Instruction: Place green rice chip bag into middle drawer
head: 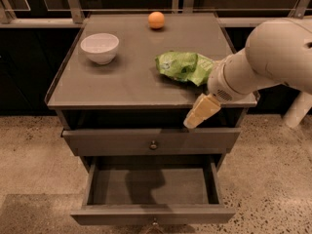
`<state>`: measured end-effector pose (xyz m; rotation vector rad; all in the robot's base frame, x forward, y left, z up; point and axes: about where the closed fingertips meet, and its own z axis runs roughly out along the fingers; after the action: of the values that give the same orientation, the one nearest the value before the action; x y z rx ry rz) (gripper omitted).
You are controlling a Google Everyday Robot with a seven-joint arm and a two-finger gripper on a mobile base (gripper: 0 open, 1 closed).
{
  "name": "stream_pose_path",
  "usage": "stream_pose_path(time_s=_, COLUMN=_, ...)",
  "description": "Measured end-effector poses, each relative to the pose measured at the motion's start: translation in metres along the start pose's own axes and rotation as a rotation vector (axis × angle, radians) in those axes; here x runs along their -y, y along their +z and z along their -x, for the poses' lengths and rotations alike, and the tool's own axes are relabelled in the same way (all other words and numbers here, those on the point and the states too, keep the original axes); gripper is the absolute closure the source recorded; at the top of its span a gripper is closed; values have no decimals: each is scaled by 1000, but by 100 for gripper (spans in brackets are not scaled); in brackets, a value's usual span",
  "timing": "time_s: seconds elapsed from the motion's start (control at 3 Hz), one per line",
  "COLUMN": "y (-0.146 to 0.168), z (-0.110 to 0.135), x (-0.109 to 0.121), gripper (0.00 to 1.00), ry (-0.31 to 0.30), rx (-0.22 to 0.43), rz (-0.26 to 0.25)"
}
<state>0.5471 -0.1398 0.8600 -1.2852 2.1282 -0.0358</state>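
Resting on the worktop (122,82) near its right front corner, the green rice chip bag (184,66) lies close against the arm's wrist. The gripper (200,112) hangs past the front edge, just below the bag, apparently holding nothing; it is fully open. The middle drawer (151,186) stands open. Recommended: approach from above, grasp the crumpled foil centrally, and lower it clear of the closed upper drawer (122,141).
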Motion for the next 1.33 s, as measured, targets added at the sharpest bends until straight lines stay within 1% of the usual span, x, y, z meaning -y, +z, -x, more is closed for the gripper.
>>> stream_pose_path(time_s=0.33, y=1, z=5, x=3, gripper=0, ry=1, rx=17, rz=-25)
stream_pose_path(time_s=0.67, y=12, z=24, x=5, gripper=0, ry=-3, rx=62, rz=-73)
stream_pose_path(time_s=1.0, y=32, z=56, x=8, gripper=0, ry=-21, rx=132, rz=-103)
stream_pose_path(time_s=1.33, y=56, z=83, x=11, gripper=0, ry=-79, rx=178, rz=-135)
